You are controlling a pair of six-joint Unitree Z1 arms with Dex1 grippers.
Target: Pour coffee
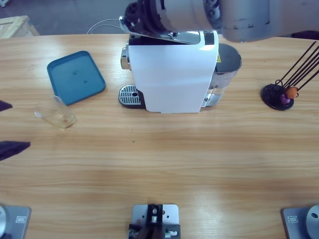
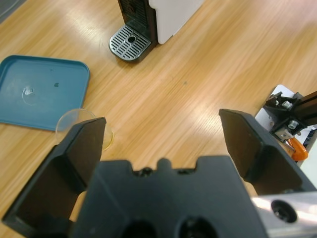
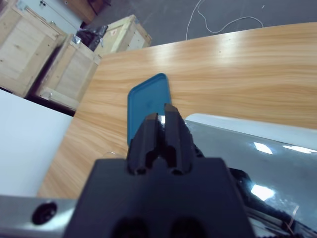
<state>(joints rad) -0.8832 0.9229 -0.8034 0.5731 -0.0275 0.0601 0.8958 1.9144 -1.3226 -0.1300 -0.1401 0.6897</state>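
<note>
The lower half of the wooden table (image 1: 164, 174) lies bare across the frame. At upper centre the white coffee machine (image 1: 172, 74) blocks the way, an arm's silver elbow above it. At left, a clear glass tumbler (image 1: 56, 114) stands just beside the teal tray (image 1: 75, 77); a capsule rack (image 1: 281, 94) occupies the right edge.
</note>
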